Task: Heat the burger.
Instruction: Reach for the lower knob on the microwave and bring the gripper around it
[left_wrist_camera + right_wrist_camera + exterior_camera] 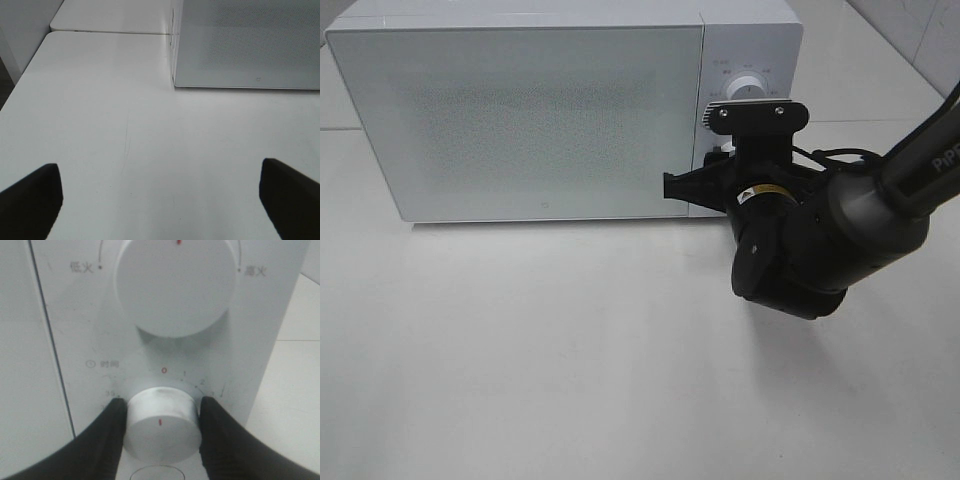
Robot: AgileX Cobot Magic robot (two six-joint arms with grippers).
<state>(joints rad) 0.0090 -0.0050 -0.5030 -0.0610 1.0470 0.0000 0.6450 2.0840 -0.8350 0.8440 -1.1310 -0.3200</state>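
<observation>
burger: not showing in any view, probably sitting behind shut microwave [550, 120] door; judging light, soft, crushable | right claw [162, 407] pinching timer knob [160, 427] by its smooth rigid sides | left claw [160, 195] hanging spread over tabletop [100, 125]

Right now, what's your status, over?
Left fingers open over table. Right fingers gripping timer knob. Microwave door shut, burger out of sight. Nothing in the way.
</observation>
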